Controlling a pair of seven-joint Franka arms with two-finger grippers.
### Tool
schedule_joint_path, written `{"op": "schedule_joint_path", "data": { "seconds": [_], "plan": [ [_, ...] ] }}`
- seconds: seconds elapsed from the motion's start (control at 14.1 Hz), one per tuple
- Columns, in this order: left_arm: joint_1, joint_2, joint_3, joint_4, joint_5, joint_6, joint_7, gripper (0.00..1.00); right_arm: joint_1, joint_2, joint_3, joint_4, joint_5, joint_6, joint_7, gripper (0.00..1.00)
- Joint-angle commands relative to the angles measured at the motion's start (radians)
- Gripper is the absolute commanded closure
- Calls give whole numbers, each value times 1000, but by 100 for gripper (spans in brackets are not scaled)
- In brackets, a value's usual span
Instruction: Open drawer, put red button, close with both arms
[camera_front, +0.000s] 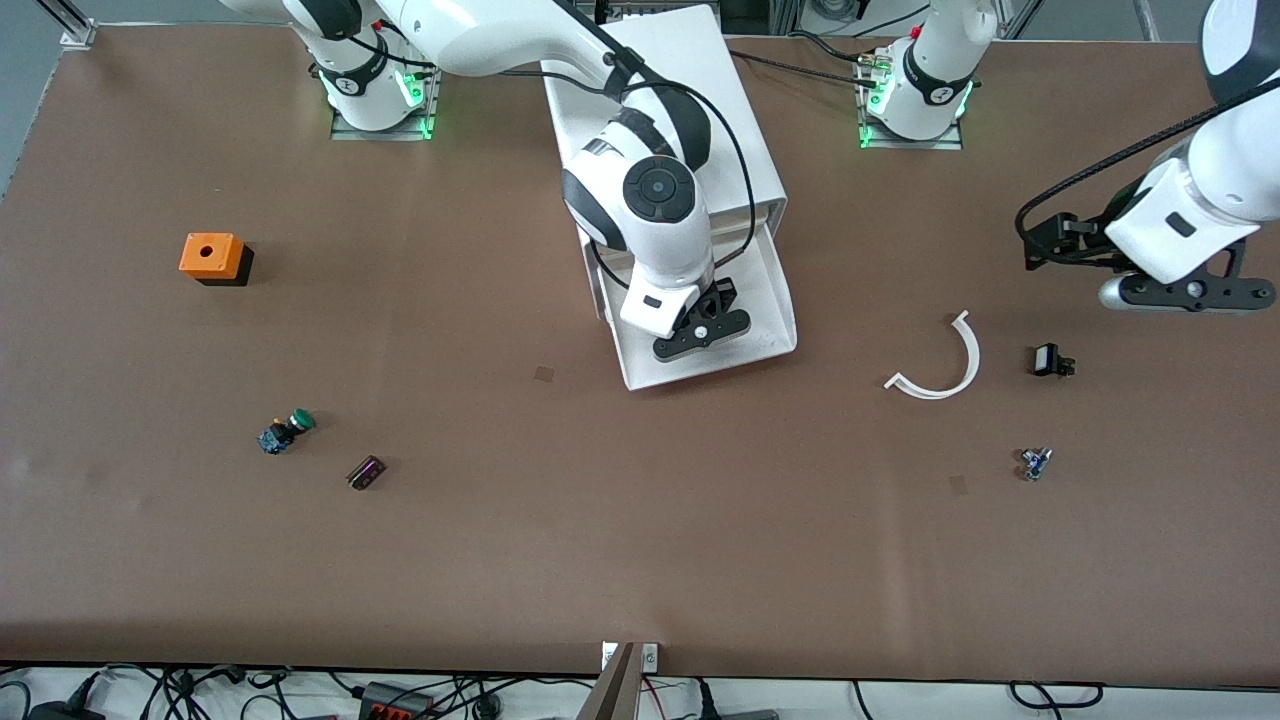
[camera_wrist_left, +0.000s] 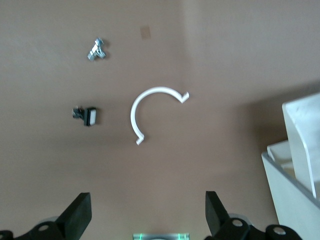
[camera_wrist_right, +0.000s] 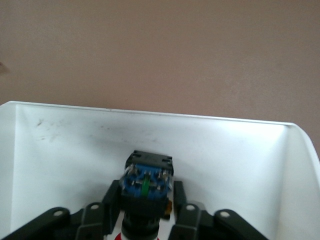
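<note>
The right tool (camera_front: 703, 330) is hanging inside the open drawer (camera_front: 770, 300), letting go of the red button (camera_wrist_right: 146, 192), so the putting-in step is going on. Next it should be lifting out. The left tool (camera_wrist_left: 145, 220) is waiting wide open and empty over the counter (camera_front: 600, 520), near the white curved piece (camera_front: 940, 365).

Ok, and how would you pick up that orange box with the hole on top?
Come straight down from above and pinch two opposite flat sides of the orange box; it sits upright, alone, with room all round. The right tool is letting go of the red button over the open drawer; the left tool hangs open over the table at the left arm's end.
</note>
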Motion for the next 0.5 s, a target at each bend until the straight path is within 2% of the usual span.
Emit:
{"op": "schedule_joint_path", "data": {
  "seconds": [0.0, 0.28, 0.42],
  "plan": [
    [-17, 31, -25, 29, -12, -103, -5, 0, -1, -11, -2, 23, -3, -25, 13, 0],
    [-46, 78, -39, 15, -12, -116, -10, 0, -66, -121, -7, 23, 1, -97, 21, 0],
    [-56, 133, -44, 21, -14, -49, -10, 0, -134, -167, -8, 23, -5, -133, 17, 0]
  ]
}}
